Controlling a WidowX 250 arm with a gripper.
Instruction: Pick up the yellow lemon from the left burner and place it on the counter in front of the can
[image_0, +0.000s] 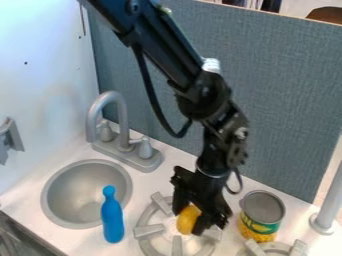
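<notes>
Within the clenched hand (190, 219), above the burner (148, 231), was a partly hidden, rounded yellow object (188, 221); can (262, 209) and blue bottle (112, 220) flanked it.

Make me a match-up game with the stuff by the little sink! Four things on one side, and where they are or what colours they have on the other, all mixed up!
Things:
1. Bottle
2. Yellow thing
3. Faucet
4. Can

Places and colours:
A. Has green and yellow on its side
B. Right at the black tool
C. Blue, between the sink and a burner
D. Grey, behind the round sink

Right pairs: 1-C, 2-B, 3-D, 4-A
</notes>
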